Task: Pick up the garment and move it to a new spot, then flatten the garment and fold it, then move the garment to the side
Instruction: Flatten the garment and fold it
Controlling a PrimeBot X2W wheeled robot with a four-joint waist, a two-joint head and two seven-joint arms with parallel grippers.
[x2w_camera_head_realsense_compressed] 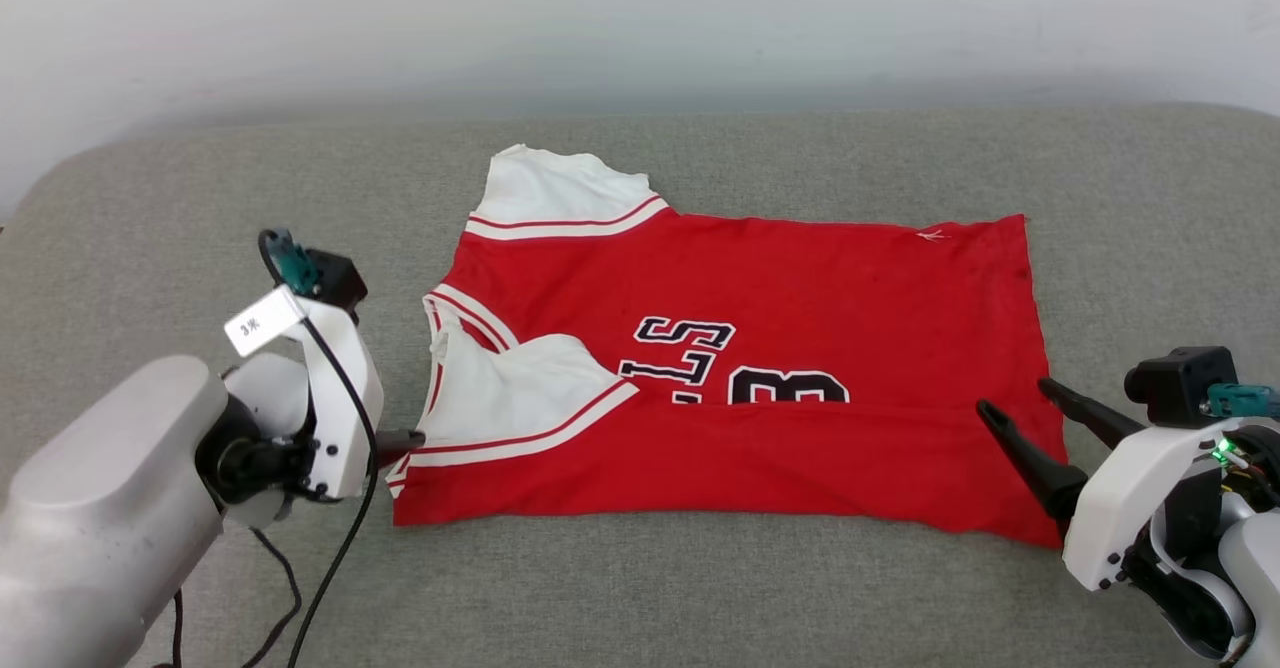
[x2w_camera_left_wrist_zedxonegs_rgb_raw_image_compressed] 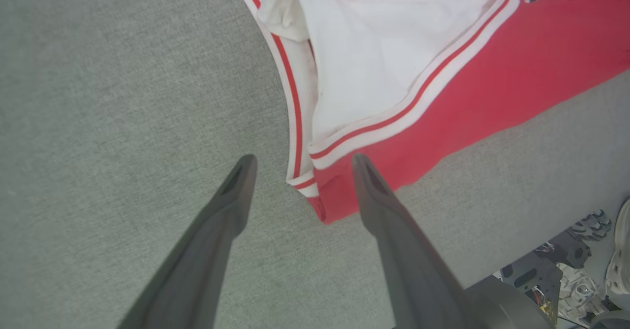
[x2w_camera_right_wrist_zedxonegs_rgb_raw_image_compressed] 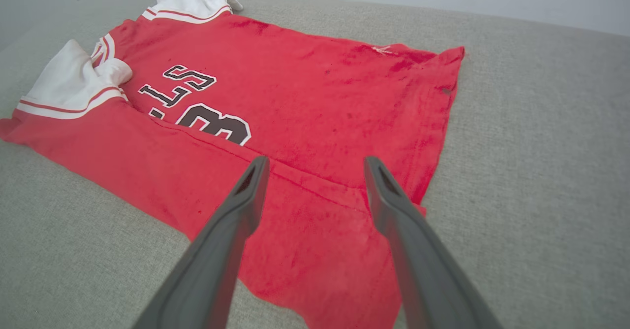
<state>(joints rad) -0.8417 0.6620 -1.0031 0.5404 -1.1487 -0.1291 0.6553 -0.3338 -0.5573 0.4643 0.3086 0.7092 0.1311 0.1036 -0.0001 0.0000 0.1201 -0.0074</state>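
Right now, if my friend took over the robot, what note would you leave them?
The jersey lies flat on the grey cushion, near long side folded over, covering part of the number.
Left claw: open, empty, at its near collar-end corner.
Right claw: open, empty, over the hem end.
Done: flattened, one fold.
Left: probably more folding, then moving it aside.

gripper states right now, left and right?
Left gripper: open, holding nothing, at a jersey corner.
Right gripper: open, holding nothing, over the jersey's hem end.
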